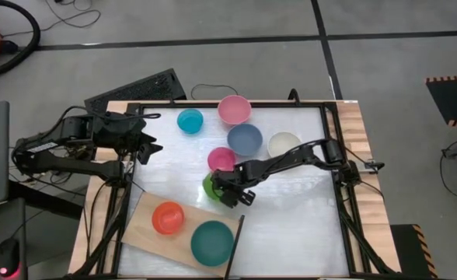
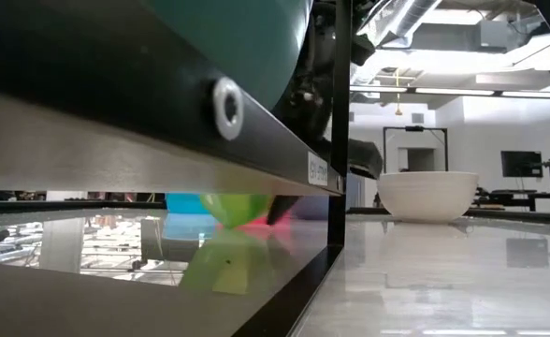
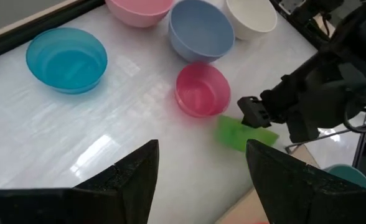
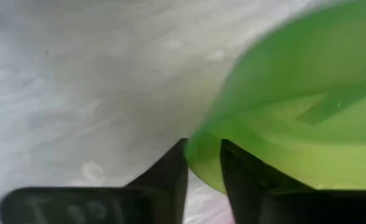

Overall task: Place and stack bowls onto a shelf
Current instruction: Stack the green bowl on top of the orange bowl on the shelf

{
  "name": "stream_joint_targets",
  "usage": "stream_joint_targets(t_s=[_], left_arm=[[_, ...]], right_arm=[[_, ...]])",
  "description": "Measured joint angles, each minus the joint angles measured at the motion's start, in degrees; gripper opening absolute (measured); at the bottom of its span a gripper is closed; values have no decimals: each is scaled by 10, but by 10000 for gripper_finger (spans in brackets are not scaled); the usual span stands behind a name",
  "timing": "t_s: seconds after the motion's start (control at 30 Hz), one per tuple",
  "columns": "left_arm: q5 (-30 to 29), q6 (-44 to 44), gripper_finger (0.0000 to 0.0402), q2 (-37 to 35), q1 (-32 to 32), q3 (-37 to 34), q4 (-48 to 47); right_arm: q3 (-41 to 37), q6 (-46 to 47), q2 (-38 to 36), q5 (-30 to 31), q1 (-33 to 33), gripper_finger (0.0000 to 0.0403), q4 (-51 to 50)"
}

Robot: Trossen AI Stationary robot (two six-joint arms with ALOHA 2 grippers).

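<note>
Right wrist view puts the lime green bowl (image 4: pixel 295 118) right against the camera, its rim between the right gripper (image 4: pixel 203 163)'s two dark fingers, one inside the wall and one outside, so that gripper is closing on the bowl. In the high view this bowl (image 1: pixel 211 187) sits on the white tabletop (image 1: pixel 306 210) just beyond the far edge of the shelf (image 1: pixel 139 232), touching or nearly touching the magenta bowl (image 1: pixel 221 159) on the side away from the shelf.

The step in hand looks like the pick of the green bowl. The next move calls for lifting it over the shelf's edge and setting it down into one of the two bowls already on the shelf, the red-orange bowl (image 1: pixel 168 217) or the teal bowl (image 1: pixel 212 242).

Farther from the shelf stand the slate blue bowl (image 1: pixel 245 138), cream bowl (image 1: pixel 284 144), pink bowl (image 1: pixel 234 109) and cyan bowl (image 1: pixel 190 120). The left gripper (image 1: pixel 149 148) waits near the table's left rim, fingers spread wide.

Both wrist views show the grip closing on the rim; the high view hides it under the arm. The left wrist view shows the green bowl (image 3: pixel 242 134) tilted, the low view (image 2: pixel 236 208) its underside.
</note>
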Motion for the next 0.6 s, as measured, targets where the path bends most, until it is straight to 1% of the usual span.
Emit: stream_joint_targets(t_s=[0.13, 0.17, 0.37, 0.47, 0.6], left_arm=[[-2, 0, 226, 0, 0, 0, 0], [-2, 0, 226, 0, 0, 0, 0], [-4, 1, 226, 1, 0, 0, 0], [-4, 1, 226, 1, 0, 0, 0], [-4, 1, 226, 1, 0, 0, 0]], right_arm=[[26, 28, -3, 15, -5, 37, -7], [36, 38, -8, 19, -7, 24, -19], [87, 87, -7, 18, -16, 23, -68], [131, 89, -9, 20, -17, 23, -103], [192, 88, -9, 43, -21, 23, -143]])
